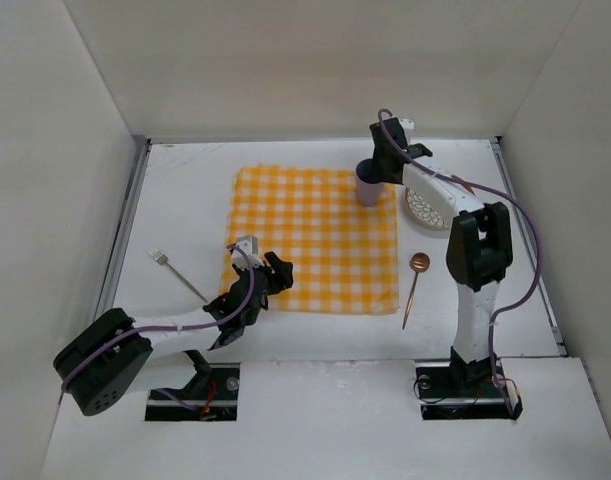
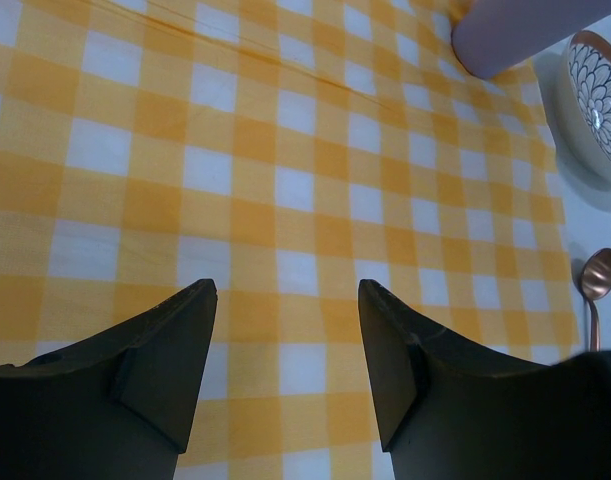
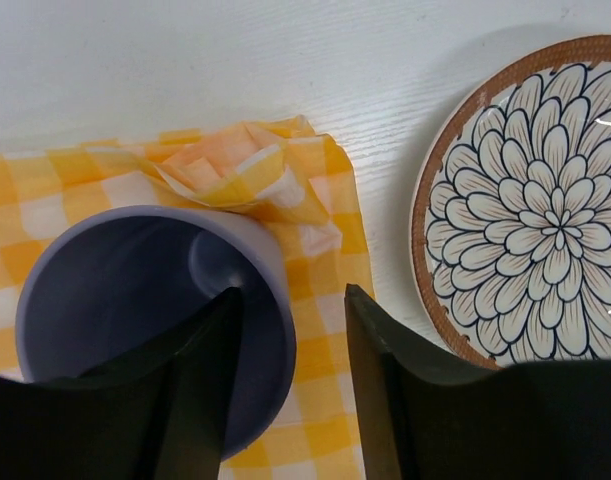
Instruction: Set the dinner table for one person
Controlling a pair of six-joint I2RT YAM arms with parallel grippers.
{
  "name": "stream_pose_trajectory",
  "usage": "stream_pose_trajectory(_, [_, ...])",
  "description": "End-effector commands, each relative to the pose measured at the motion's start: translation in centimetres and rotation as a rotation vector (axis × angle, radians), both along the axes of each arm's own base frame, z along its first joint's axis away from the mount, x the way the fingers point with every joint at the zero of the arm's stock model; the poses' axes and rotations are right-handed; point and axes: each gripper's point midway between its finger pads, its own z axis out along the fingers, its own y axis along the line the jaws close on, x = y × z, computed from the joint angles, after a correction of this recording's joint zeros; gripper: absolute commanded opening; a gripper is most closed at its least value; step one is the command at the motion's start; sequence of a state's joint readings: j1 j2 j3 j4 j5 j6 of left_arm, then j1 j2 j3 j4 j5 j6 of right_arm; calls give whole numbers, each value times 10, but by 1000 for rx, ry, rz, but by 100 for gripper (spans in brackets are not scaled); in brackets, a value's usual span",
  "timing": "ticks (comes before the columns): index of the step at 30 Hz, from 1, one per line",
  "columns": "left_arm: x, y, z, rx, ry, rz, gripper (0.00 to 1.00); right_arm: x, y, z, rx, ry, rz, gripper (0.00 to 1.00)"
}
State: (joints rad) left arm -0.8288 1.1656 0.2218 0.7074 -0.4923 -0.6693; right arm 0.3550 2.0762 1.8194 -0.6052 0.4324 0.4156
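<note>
White desk [image 1: 185, 195] is filling the top view with metal rails at its sides, carrying everything. Far left, fork [image 1: 178, 275] is lying on bare desk, tines pointing away, apart from the cloth. Left gripper [image 2: 285, 300] is sitting over the near-left corner of the yellow-and-white checked cloth [image 1: 320, 235], jaws spread wide and holding nothing; it's not touching the fabric. Cloth is lying flat mid-desk. Purple cup [image 3: 150, 320] is standing upright on the cloth's far-right corner, where the fabric is bunching up against it. Right gripper [image 3: 290, 300] is straddling the cup's rim, one finger inside and one outside, gaps showing on both sides, so not pinching. Flower-patterned plate [image 3: 545, 220] is resting on bare desk just right of the cloth. Copper spoon [image 1: 415, 285] is lying nearer, beside the cloth's right edge.
</note>
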Motion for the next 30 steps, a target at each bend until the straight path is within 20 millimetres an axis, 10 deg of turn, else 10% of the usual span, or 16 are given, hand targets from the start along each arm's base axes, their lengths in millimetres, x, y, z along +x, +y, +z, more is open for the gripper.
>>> stream_pose_trajectory(1, [4, -4, 7, -27, -25, 1, 57, 5, 4, 66, 61, -157, 5, 53])
stream_pose_trajectory(9, [2, -6, 9, -32, -28, -6, 57, -16, -8, 163, 242, -349, 36, 66])
stream_pose_trajectory(12, [2, -6, 12, -40, -35, -9, 57, -37, -35, 170, 303, -424, -27, 64])
stream_pose_trajectory(19, [-16, -28, 41, 7, -147, -99, 49, -92, -151, 75, 470, -458, -396, 12])
stream_pose_trajectory(24, [-32, -41, 69, -10, -268, -158, 42, -120, -205, 8, 485, -413, -573, 42])
stream_pose_trajectory(30, [-25, 1, 87, -74, -324, 3, 47, -108, -206, -34, 584, -343, -551, 60])
